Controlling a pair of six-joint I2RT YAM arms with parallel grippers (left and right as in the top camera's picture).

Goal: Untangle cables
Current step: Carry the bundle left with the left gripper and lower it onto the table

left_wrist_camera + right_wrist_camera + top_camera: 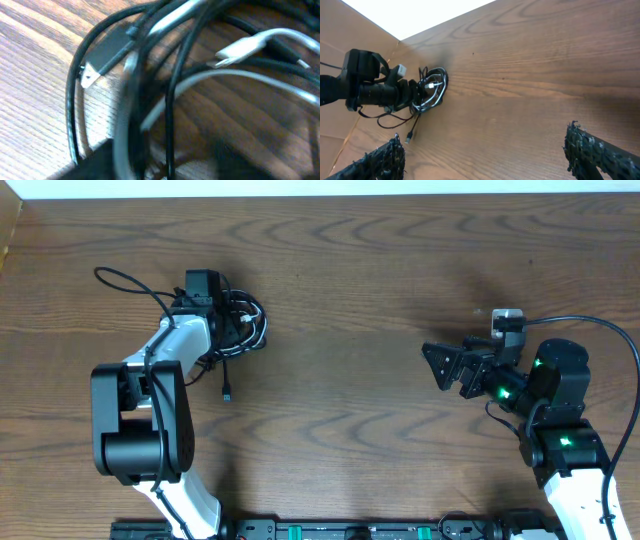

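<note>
Seen from overhead, the tangled cables sit bunched in the upper left of the table with the left gripper pushed in among them, its jaws partly open, any closing impossible to read, while the right gripper hovers wide open at right. The left wrist's blurred close-up shows black and white cords crossing, a black plug upper left, a white plug upper right. The right wrist view, fingers spread, catches the bundle at left.

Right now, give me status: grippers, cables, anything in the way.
Left gripper at the cables, partly open, closing or not unclear. Right gripper open, empty, well apart. Cables one tangled heap, black and white. Nothing blocking.
</note>
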